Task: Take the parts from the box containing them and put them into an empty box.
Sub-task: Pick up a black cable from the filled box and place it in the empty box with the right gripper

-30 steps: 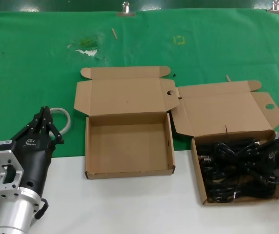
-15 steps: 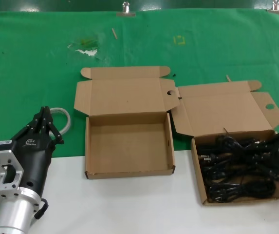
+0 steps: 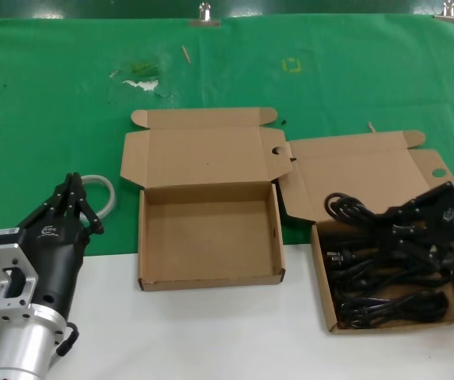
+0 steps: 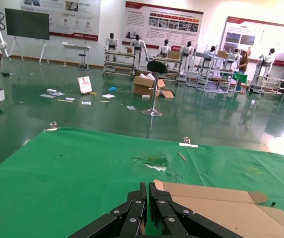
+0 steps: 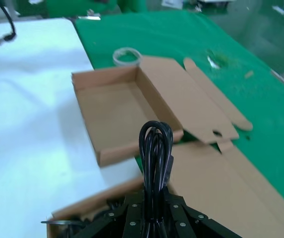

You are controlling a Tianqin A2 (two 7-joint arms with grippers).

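Gripping a black cord (image 3: pixel 352 210) in the fingers of the right gripper (image 3: pixel 417 220), above the far part of the full box (image 3: pixel 326 294) at the right of the tabletop (image 3: pixel 211 332). Sticking out leftward from the fingers as a slim looped bundle, clear of the box floor. Seen from the right wrist, the cord (image 5: pixel 155 148) running straight out between the closed fingers of the gripper (image 5: pixel 154 210), loop end foremost. Lying tangled below in the full box, the remaining cords (image 3: pixel 389 297). Sitting just left of it, lid open and leaning back toward the far side, the empty box (image 3: pixel 211 279), its tan floor bare. Waiting at the near left, the left gripper (image 3: pixel 74 192), fingers pressed together and holding nothing, tips beside a clear ring of tubing (image 3: pixel 104 190) on the green cloth (image 3: pixel 52 103). Covering the far half of the tabletop, that cloth, white surface nearer.
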